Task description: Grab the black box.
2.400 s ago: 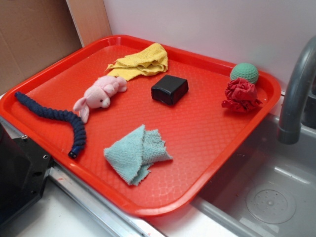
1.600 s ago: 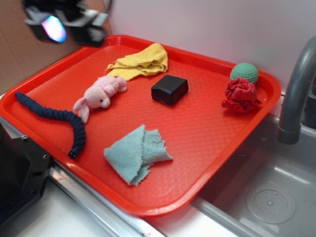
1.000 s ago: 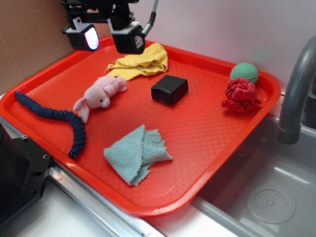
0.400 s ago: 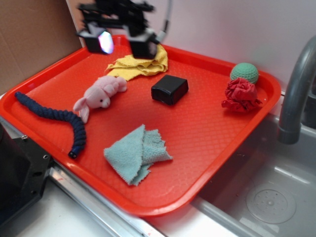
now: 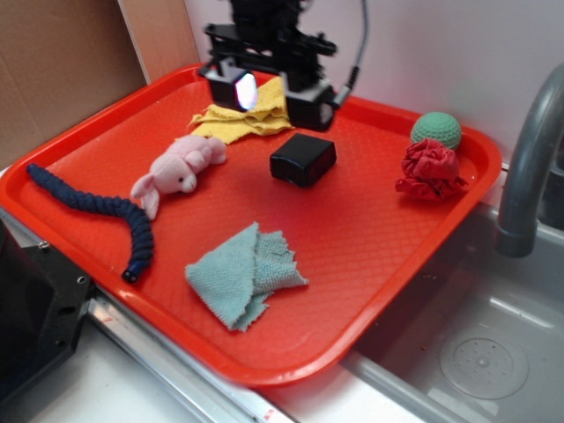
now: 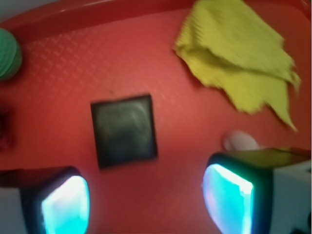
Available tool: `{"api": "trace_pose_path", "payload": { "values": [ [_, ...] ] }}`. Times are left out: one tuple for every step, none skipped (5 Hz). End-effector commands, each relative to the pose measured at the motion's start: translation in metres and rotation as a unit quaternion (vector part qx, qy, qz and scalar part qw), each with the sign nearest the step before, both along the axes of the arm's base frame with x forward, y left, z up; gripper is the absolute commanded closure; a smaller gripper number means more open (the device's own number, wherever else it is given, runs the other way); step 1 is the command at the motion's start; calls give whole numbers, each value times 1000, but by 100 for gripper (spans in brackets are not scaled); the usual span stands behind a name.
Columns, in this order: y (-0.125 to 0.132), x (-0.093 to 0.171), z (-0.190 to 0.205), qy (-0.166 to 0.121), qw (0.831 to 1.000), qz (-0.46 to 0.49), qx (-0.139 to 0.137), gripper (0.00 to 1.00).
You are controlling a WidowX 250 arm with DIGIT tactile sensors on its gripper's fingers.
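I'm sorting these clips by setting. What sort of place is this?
Probably a mock kitchen sink station: a grey faucet over a steel sink basin, with a red tray of toys and cloths beside it, and cardboard behind.

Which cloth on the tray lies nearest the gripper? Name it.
The yellow cloth, at the tray's far edge right below the open gripper. The light blue cloth lies far off near the front.

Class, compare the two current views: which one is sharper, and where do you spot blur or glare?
Exterior view: sharp overall, with a bright glare patch on one pad of the gripper above the yellow cloth. Wrist view: soft and motion-blurred; the black box has fuzzy edges, and both fingertips glow washed-out cyan.
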State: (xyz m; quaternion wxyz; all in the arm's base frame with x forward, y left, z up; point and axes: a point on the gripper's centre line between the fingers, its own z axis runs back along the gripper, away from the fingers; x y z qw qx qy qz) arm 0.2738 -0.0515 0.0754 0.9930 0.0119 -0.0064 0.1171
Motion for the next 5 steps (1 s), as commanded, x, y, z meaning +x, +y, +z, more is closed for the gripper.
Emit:
{"api": "trace_pose_path", "payload": {
  "values": [
    [-9, 34, -19, -16, 999, -39, 21, 0],
    [-12, 33, -33, -7, 999, -50, 10, 0],
    [-15, 27, -47, 16, 999, -50, -3, 0],
    [-19, 13, -53, 38, 997, -68, -20, 0],
    [-22, 2, -52, 66, 995, -69, -21, 0]
  ]
}}
